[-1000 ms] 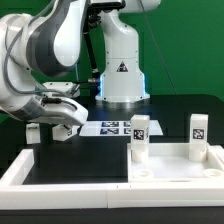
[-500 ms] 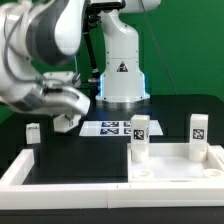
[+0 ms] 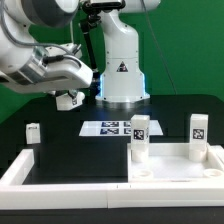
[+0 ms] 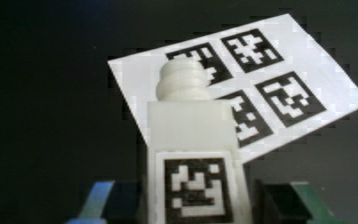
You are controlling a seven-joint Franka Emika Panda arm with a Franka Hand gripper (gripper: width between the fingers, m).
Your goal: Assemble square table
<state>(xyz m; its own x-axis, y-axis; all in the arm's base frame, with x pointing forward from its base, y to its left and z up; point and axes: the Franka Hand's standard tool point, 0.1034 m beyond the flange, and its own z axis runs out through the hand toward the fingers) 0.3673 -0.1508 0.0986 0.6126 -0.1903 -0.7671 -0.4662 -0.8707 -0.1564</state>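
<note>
Gripper (image 3: 68, 99), exterior view's upper left: clenched on 1 leg (image 4: 194, 150), threaded tip pointing sideways, to the right; square top (image 3: 175, 166), lower right, carries 2 legs (image 3: 140, 137); advised: turn leg plumb, seat tip squarely in a free corner.

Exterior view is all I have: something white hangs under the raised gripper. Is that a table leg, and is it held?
Observer: Yes. The wrist view shows a white leg held between the fingers of the gripper.
Operator: Which end points away from the gripper?
Observer: The ridged, screw-like tip; the tagged end sits nearer the fingers.
Operator: What lies beyond that tip?
Observer: The marker board, its printed tags in view past the leg.
</note>
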